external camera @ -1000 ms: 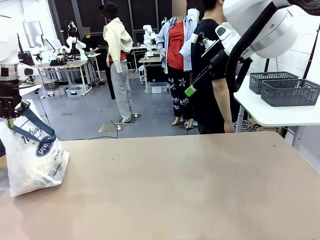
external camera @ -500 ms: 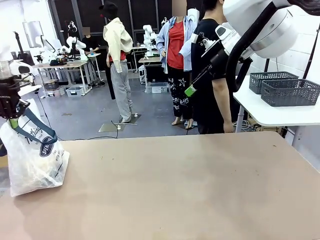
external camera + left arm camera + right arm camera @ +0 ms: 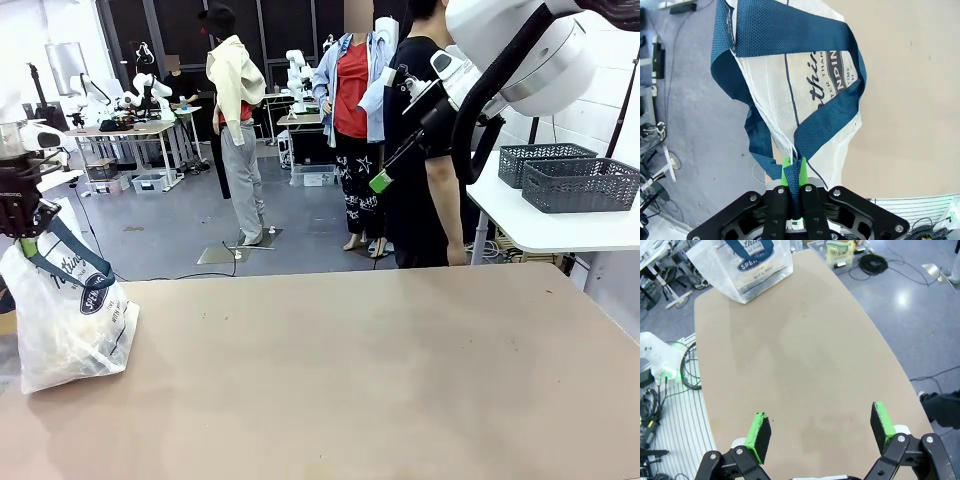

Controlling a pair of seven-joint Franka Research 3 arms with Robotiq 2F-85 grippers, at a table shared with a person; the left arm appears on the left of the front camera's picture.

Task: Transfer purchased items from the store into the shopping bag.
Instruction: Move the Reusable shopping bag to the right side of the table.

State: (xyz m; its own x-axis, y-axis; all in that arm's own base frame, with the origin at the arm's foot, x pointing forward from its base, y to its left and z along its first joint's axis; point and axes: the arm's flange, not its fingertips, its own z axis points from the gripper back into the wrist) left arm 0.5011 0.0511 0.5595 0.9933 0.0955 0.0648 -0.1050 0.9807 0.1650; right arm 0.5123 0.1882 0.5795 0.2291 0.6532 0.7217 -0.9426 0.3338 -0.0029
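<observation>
The shopping bag (image 3: 68,310) is rested at the surface's (image 3: 360,370) left edge, its navy handle (image 3: 827,132) pinched by the left hand (image 3: 794,172). The right hand (image 3: 821,426) is held wide, empty, above the surface.

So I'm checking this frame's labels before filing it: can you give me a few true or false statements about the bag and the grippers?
1. The left gripper is shut on the navy strap handle of the shopping bag. True.
2. The right gripper holds a yellow packet. False: its jaws are open and hold nothing.
3. The bag rests at the table's left edge. True.
4. The bag lies flat at the table's middle. False: it hangs by its handle.
</observation>
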